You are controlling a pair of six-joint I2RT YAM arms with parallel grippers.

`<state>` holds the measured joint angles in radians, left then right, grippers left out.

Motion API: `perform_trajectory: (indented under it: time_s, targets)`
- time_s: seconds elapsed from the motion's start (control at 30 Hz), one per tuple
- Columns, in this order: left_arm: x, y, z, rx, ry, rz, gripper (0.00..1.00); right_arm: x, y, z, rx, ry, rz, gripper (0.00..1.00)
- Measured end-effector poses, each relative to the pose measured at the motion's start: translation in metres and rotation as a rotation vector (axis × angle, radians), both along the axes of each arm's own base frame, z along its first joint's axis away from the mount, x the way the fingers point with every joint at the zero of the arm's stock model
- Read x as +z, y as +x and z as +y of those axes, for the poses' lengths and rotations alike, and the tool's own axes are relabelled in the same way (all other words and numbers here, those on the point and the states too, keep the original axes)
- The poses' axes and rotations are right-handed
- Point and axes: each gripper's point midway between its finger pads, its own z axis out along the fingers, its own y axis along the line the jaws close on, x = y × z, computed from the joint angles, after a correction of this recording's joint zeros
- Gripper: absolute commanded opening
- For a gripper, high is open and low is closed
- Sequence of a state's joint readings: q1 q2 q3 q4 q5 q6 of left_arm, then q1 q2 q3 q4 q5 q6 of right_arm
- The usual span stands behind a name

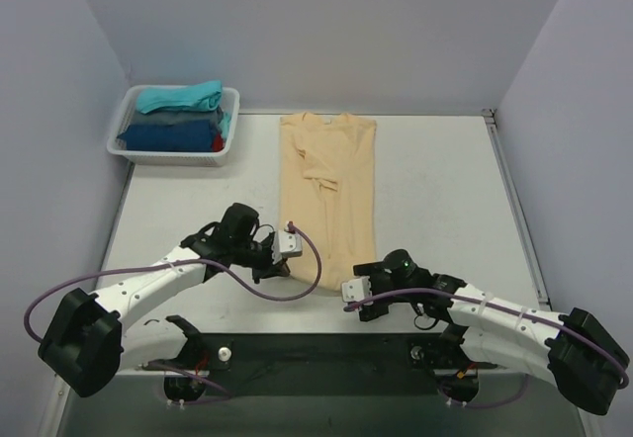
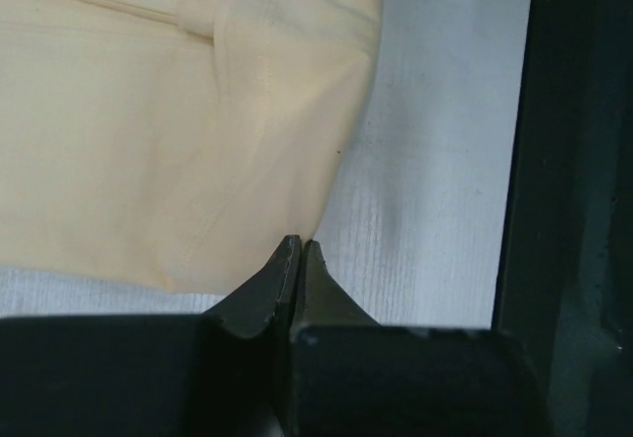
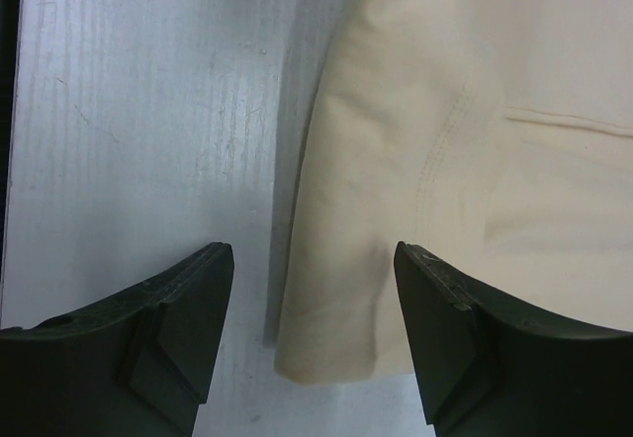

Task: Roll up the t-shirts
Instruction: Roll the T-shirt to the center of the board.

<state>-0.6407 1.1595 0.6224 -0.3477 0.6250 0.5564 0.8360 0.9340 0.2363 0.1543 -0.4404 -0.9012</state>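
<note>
Top view: pale tan cloth t-shirt (image 1: 328,185), folded to a long strip, flat on grey bench (image 1: 435,190), unrolled. Other folded shirts (image 1: 178,98) wait in white plastic basket (image 1: 117,142).
L wrist: left jaws together at near hem corner.
R wrist: right jaws apart, astride other corner.
Rolling not begun.

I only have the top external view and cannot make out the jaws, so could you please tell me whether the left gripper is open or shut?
Observer: The left gripper is shut, its tips meeting at the edge of the beige t-shirt; whether cloth is pinched I cannot tell.
Operator: Thank you; and the right one?
Observer: The right gripper is open, the shirt's near corner lying between its fingers.
Operator: Are both fingers over cloth?
Observer: No; one is over bare table, the other overlaps the shirt.
</note>
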Motion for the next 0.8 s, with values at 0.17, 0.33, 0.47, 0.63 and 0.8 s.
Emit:
perform_trajectory:
  time_s: [0.17, 0.33, 0.47, 0.63, 0.8]
  targets:
    - [0.014, 0.001, -0.005, 0.031, -0.049, 0.062, 0.0, 0.0, 0.002, 0.004, -0.032, -0.004, -0.015, 0.66]
    - [0.021, -0.003, -0.008, 0.031, -0.072, 0.097, 0.0, 0.0, 0.011, 0.011, -0.077, -0.02, -0.049, 0.59]
    - [0.02, -0.005, -0.006, 0.036, -0.067, 0.114, 0.0, 0.0, 0.018, 0.014, -0.112, -0.033, -0.077, 0.55]
    - [0.018, -0.005, -0.004, 0.048, -0.059, 0.129, 0.0, 0.001, 0.027, 0.005, -0.18, -0.057, -0.103, 0.49]
    - [0.009, -0.006, -0.002, 0.051, -0.035, 0.159, 0.0, 0.012, 0.026, 0.0, -0.203, -0.032, -0.114, 0.21]
